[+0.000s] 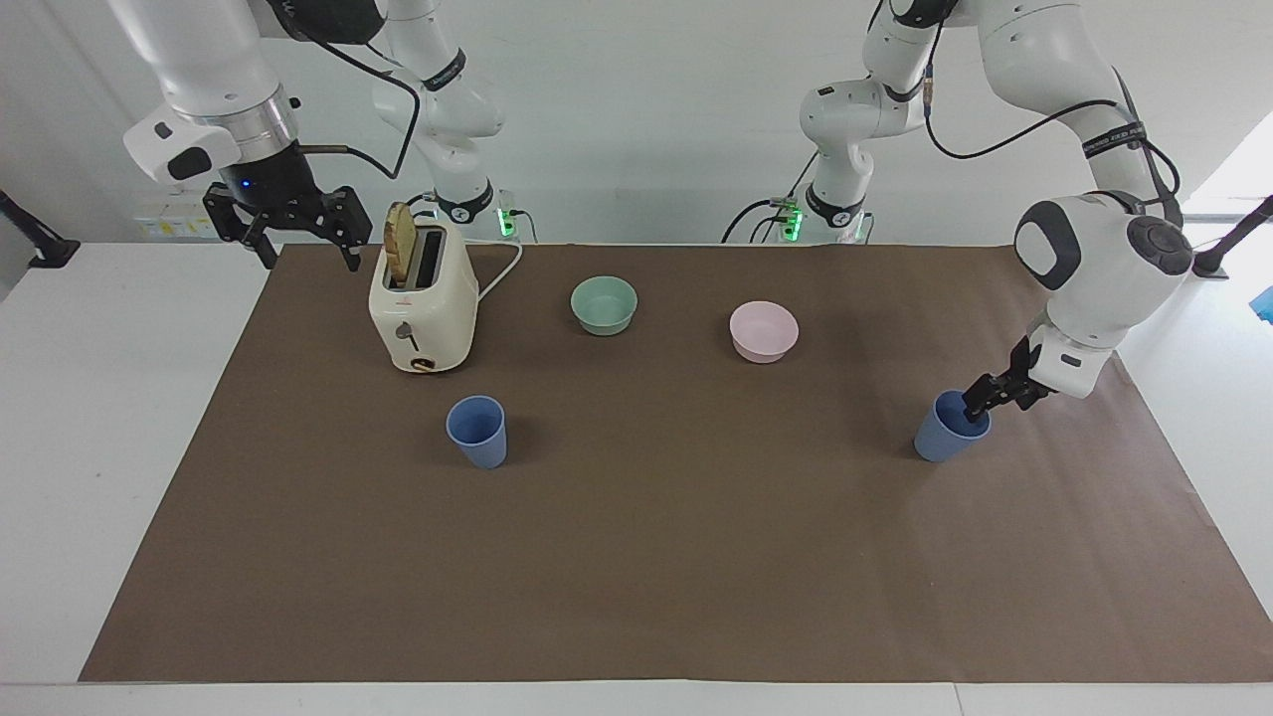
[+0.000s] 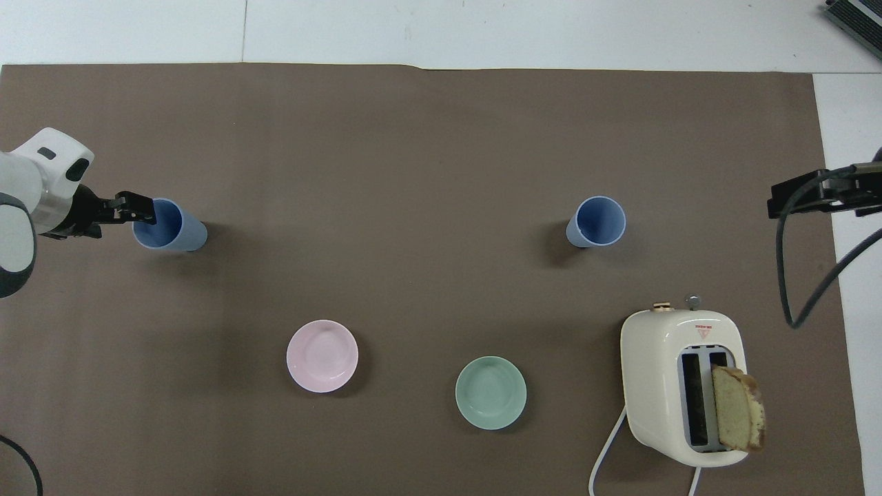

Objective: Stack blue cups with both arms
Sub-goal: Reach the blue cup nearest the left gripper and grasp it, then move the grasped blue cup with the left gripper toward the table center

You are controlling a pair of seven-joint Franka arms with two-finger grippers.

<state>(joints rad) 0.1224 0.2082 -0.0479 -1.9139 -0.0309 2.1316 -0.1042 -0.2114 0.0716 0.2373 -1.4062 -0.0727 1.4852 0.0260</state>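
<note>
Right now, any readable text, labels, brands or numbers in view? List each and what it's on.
None can be read.
Toaster: a small red triangular mark with print on top, and a small red mark on the face with the lever; too small to read.
Left arm's black wrist band: white lettering, too small to read.
Right arm's band: likewise.
Blue cups, pink bowl, green bowl: no markings.

You have two matte blue cups, upright, mouths open, well apart: one toward the right arm's end, one toward the left arm's end.
</note>
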